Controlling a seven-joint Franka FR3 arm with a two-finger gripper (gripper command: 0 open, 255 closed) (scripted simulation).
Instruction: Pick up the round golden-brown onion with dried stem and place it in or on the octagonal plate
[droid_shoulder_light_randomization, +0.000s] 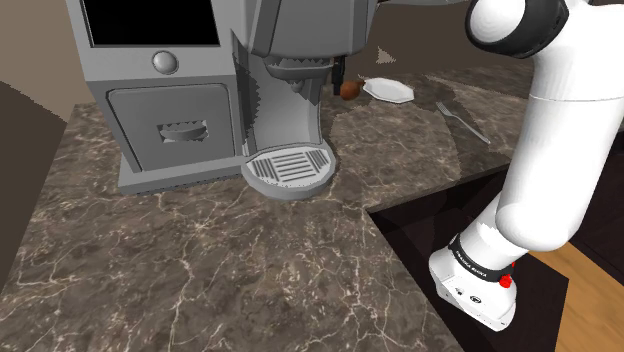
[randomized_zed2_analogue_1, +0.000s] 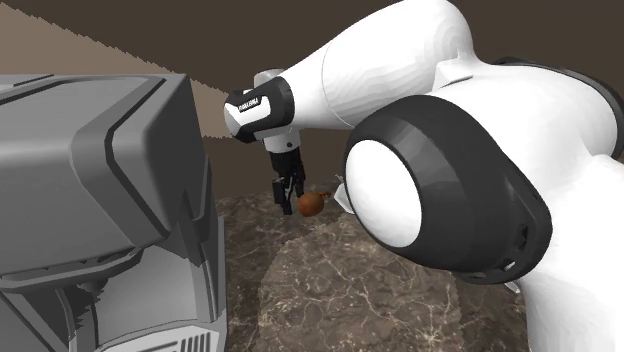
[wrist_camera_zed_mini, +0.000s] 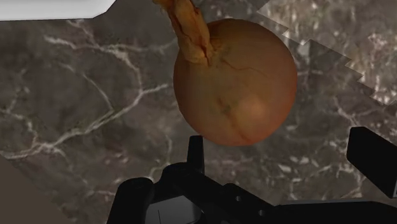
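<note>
My end effector (wrist_camera_zed_mini: 283, 151) is wide open and grips nothing. Its fingers (wrist_camera_zed_mini: 196, 153) stand apart, close to the brown onion (wrist_camera_zed_mini: 235, 79), which rests on the dark marbled bench (wrist_camera_zed_mini: 76, 127) with its dried stem pointing away from me. In the shoulder view the onion sits just beside the white plate (droid_shoulder_light_randomization: 388, 90), past the grey coffee machine (droid_shoulder_light_randomization: 200, 100); a fork (droid_shoulder_light_randomization: 462, 120) lies near.

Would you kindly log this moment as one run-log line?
phase: pre-grasp | jaws: open, unloaded | onion: on counter, just ahead of jaws | plate: beside onion
</note>
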